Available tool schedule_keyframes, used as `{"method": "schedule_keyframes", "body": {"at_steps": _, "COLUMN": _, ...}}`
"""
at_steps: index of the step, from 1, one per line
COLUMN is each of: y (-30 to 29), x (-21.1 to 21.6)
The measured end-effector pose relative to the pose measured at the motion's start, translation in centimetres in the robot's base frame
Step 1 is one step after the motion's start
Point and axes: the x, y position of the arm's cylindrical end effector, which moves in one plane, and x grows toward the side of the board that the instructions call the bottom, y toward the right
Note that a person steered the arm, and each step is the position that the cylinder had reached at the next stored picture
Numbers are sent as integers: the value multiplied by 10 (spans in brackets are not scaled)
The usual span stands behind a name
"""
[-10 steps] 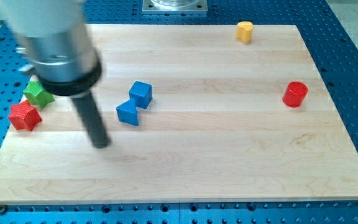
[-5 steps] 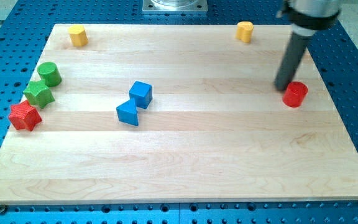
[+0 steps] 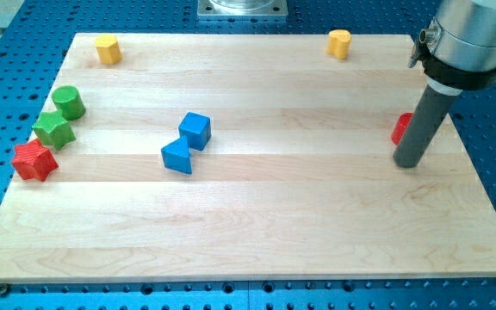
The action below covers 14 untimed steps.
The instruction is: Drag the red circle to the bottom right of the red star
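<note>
The red circle [image 3: 400, 128] sits near the board's right edge, mostly hidden behind my rod; only its left side shows. My tip [image 3: 407, 162] rests on the board just below the circle, at its lower side. The red star [image 3: 34, 160] lies at the far left edge of the board, far from the tip and the circle.
A green star [image 3: 53, 129] and a green cylinder [image 3: 69, 102] stand just above the red star. A blue cube [image 3: 195, 129] and a blue block [image 3: 177, 157] touch near the middle left. Yellow blocks stand at the top left [image 3: 107, 49] and top right [image 3: 340, 42].
My rod swept from the left side of the board across to the right. It stood just left of and above the red circle, and now stands in front of it, lower down.
</note>
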Motion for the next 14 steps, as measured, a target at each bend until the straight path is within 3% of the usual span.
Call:
{"method": "schedule_keyframes", "body": {"at_steps": 2, "y": 24, "x": 0}}
{"method": "schedule_keyframes", "body": {"at_steps": 3, "y": 77, "x": -35}}
{"method": "schedule_keyframes", "body": {"at_steps": 4, "y": 75, "x": -58}}
{"method": "schedule_keyframes", "body": {"at_steps": 6, "y": -97, "x": 5}}
{"method": "schedule_keyframes", "body": {"at_steps": 7, "y": -148, "x": 9}}
{"method": "schedule_keyframes", "body": {"at_steps": 8, "y": -135, "x": -26}}
{"method": "schedule_keyframes", "body": {"at_steps": 9, "y": -160, "x": -30}}
{"method": "schedule_keyframes", "body": {"at_steps": 11, "y": -249, "x": 10}}
{"method": "schedule_keyframes", "body": {"at_steps": 12, "y": -223, "x": 13}}
{"method": "schedule_keyframes", "body": {"at_steps": 14, "y": -258, "x": 53}}
